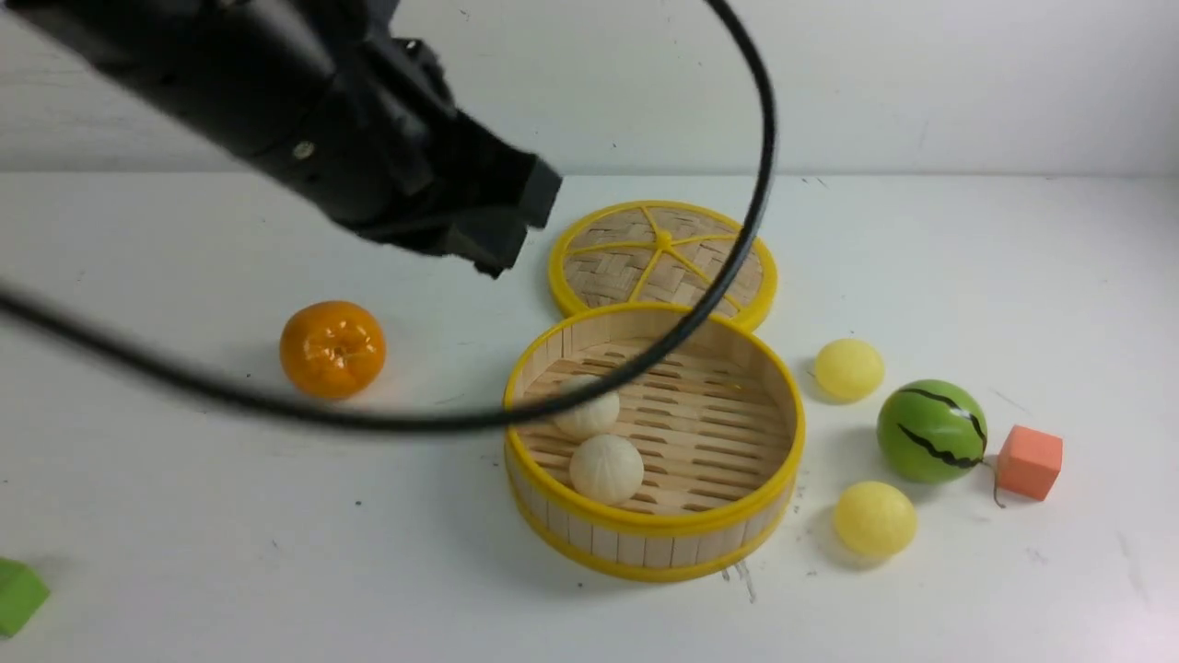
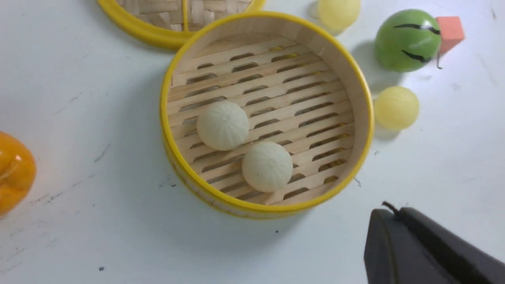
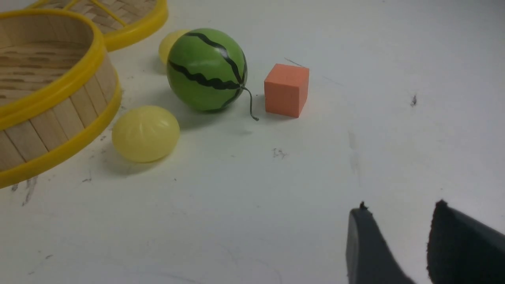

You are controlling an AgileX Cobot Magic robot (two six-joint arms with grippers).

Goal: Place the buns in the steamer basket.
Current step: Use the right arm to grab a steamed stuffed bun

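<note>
Seeing two cream-white pleated buns [image 1: 605, 468] inside the round bamboo steamer basket [image 1: 654, 527], two smooth yellow buns [image 1: 873, 517] beside it; my left gripper [image 1: 497, 235] closed empty, right gripper [image 3: 398, 209] parted, empty. Off-centre pinches could roll them away.

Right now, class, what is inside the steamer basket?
Two pleated cream-white buns lie close together on the steamer basket's slatted floor. In the front view a black cable crosses the farther bun, hiding part of it; nothing else is inside.

Showed a bamboo-slat basket [image 1: 636, 548] with glossy yellow rims, matt pleated buns [image 1: 605, 468], a shiny orange [image 1: 332, 348], a scuffed matt table [image 1: 184, 534].
</note>
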